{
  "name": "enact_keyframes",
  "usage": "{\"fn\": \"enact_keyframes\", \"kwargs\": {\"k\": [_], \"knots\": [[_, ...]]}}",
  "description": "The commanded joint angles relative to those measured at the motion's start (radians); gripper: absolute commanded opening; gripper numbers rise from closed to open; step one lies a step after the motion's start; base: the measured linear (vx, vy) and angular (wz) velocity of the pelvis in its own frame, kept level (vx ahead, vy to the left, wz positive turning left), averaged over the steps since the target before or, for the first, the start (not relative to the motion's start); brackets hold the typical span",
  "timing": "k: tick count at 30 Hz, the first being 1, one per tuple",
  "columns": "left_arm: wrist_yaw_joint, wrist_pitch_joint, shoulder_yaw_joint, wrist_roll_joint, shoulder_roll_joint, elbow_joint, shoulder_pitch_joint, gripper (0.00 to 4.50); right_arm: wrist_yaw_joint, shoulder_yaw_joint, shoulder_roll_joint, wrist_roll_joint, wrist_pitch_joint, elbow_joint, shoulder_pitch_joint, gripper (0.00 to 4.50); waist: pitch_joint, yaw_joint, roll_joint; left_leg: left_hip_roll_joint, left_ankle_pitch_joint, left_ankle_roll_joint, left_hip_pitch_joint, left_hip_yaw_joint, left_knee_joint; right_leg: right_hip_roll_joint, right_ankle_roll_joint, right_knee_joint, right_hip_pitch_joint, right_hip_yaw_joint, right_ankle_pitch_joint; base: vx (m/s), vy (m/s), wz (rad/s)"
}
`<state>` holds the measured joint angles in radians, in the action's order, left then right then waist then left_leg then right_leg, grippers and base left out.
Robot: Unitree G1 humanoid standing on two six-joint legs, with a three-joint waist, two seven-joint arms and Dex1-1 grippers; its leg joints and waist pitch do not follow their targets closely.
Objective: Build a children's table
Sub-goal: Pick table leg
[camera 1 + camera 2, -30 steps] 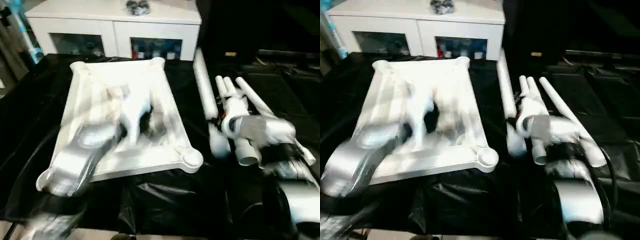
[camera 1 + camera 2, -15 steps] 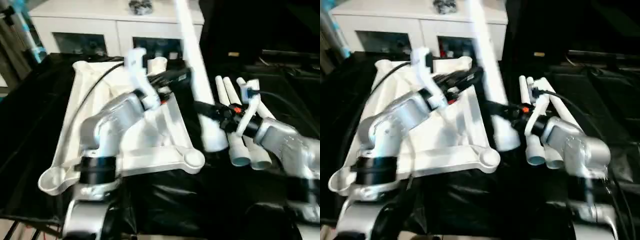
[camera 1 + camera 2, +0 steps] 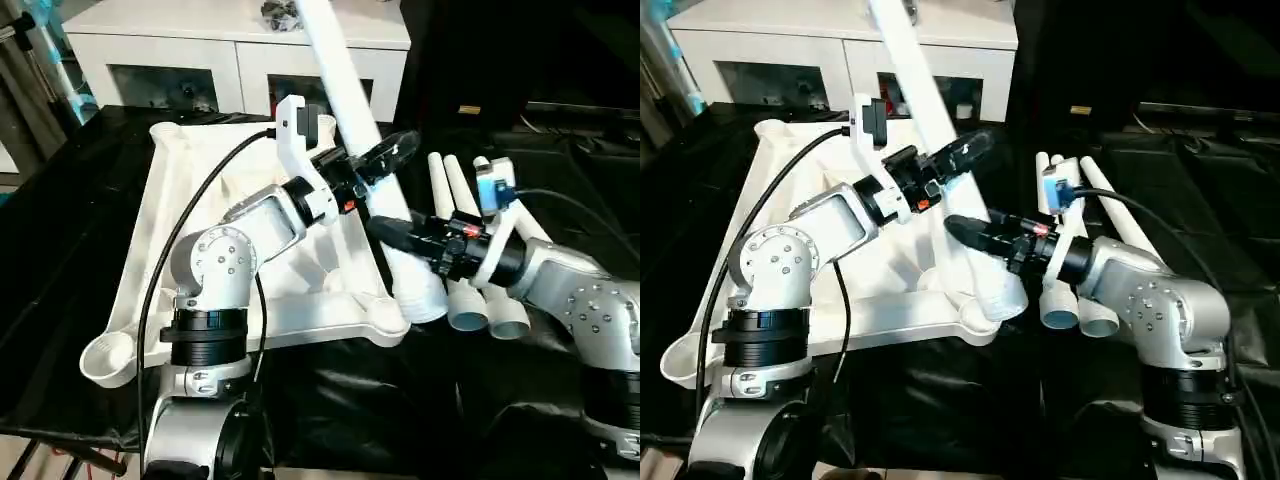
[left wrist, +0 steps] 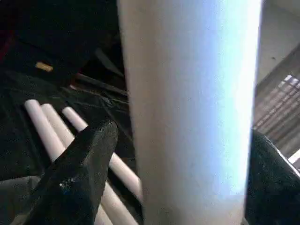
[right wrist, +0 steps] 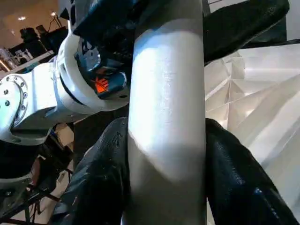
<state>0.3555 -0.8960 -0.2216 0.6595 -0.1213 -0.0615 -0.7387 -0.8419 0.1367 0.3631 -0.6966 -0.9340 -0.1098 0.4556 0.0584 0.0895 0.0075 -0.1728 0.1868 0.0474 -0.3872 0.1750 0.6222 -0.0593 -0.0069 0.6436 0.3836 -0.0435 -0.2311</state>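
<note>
- The tabletop lay underside up on the black cloth, and none of the corner sockets visible held a leg; by my reading, assembly had barely begun.
- One leg was lifted, slanting above the tabletop's right edge, wide end low near the socket at the tabletop's near right corner.
- The right gripper was clamped on this leg low down; the left gripper, higher up, had fingers either side of it, and a real grip could not be told.
- Three legs lay just right of the tabletop, leaving little room there.
- The cabinet stood behind the tabletop, near the raised leg's top.
</note>
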Motion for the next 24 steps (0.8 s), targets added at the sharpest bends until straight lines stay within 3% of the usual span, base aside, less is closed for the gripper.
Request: {"fn": "enact_keyframes", "kwargs": {"k": [1,4,5,7,8,13,15,21,22,24], "knots": [[-0.029,-0.012,-0.012,0.014,-0.003,0.008,-0.024,3.58,0.014,-0.008,0.004,0.009,0.012,-0.017,0.005,1.83,-0.066,0.002,-0.015,-0.051,0.082,-0.051,0.014,-0.021,-0.071,-0.081,-0.225,-0.089,-0.051,0.046,-0.065,0.000,0.000,0.00],[-0.072,-0.015,-0.031,0.020,-0.010,0.005,-0.031,3.48,0.035,-0.025,0.004,0.028,0.028,-0.017,0.007,1.83,-0.066,0.001,-0.015,-0.050,0.082,-0.047,0.014,-0.021,-0.070,-0.080,-0.223,-0.089,-0.051,0.046,-0.058,0.000,0.000,0.00],[-0.108,-0.010,-0.035,0.008,-0.012,0.004,-0.035,3.39,0.063,-0.052,0.005,0.066,0.049,-0.017,0.012,1.83,-0.066,0.001,-0.006,-0.052,0.083,-0.041,0.015,-0.023,-0.071,-0.080,-0.223,-0.088,-0.049,0.046,-0.056,0.000,0.000,0.00],[-0.134,-0.002,-0.033,-0.008,-0.015,0.005,-0.037,3.12,0.089,-0.079,0.007,0.105,0.066,-0.016,0.016,1.83,-0.066,-0.001,-0.010,-0.052,0.091,-0.036,0.015,-0.022,-0.072,-0.080,-0.220,-0.090,-0.050,0.046,-0.059,0.000,0.000,0.00],[-0.161,0.018,-0.035,-0.013,-0.034,0.006,-0.041,3.09,0.113,-0.112,-0.001,0.145,0.086,-0.011,0.025,1.83,-0.066,-0.002,-0.007,-0.052,0.088,-0.032,0.014,-0.023,-0.072,-0.078,-0.218,-0.090,-0.050,0.047,-0.048,0.000,0.000,0.00],[-0.203,0.025,-0.023,-0.024,-0.048,0.010,-0.044,2.69,0.171,-0.162,-0.013,0.210,0.115,-0.001,0.045,1.83,-0.067,-0.002,-0.008,-0.051,0.082,-0.035,0.014,-0.023,-0.073,-0.078,-0.220,-0.086,-0.051,0.046,-0.018,0.000,0.000,0.00],[-0.249,0.031,-0.029,-0.029,-0.062,0.003,-0.044,2.62,0.218,-0.192,-0.026,0.254,0.132,0.007,0.066,1.83,-0.068,-0.004,-0.003,-0.052,0.086,-0.028,0.016,-0.024,-0.073,-0.078,-0.226,-0.085,-0.050,0.046,-0.003,0.000,0.000,0.00],[-0.349,0.095,-0.048,-0.070,-0.089,-0.017,-0.040,2.23,0.270,-0.223,-0.056,0.298,0.156,0.001,0.093,1.83,-0.069,-0.005,0.000,-0.053,0.085,-0.023,0.016,-0.025,-0.074,-0.077,-0.227,-0.082,-0.052,0.048,0.036,0.000,0.000,0.00],[-0.354,0.100,-0.051,-0.068,-0.091,-0.020,-0.040,2.12,0.274,-0.227,-0.059,0.301,0.159,-0.001,0.093,1.83,-0.069,-0.005,-0.004,-0.053,0.082,-0.025,0.017,-0.024,-0.074,-0.077,-0.228,-0.081,-0.052,0.048,0.043,0.000,0.000,0.00],[-0.359,0.105,-0.054,-0.064,-0.093,-0.021,-0.039,1.97,0.280,-0.231,-0.063,0.304,0.161,-0.004,0.092,1.83,-0.070,-0.003,0.000,-0.054,0.075,-0.025,0.017,-0.024,-0.074,-0.077,-0.231,-0.078,-0.052,0.047,0.058,0.000,0.000,0.00]]}}
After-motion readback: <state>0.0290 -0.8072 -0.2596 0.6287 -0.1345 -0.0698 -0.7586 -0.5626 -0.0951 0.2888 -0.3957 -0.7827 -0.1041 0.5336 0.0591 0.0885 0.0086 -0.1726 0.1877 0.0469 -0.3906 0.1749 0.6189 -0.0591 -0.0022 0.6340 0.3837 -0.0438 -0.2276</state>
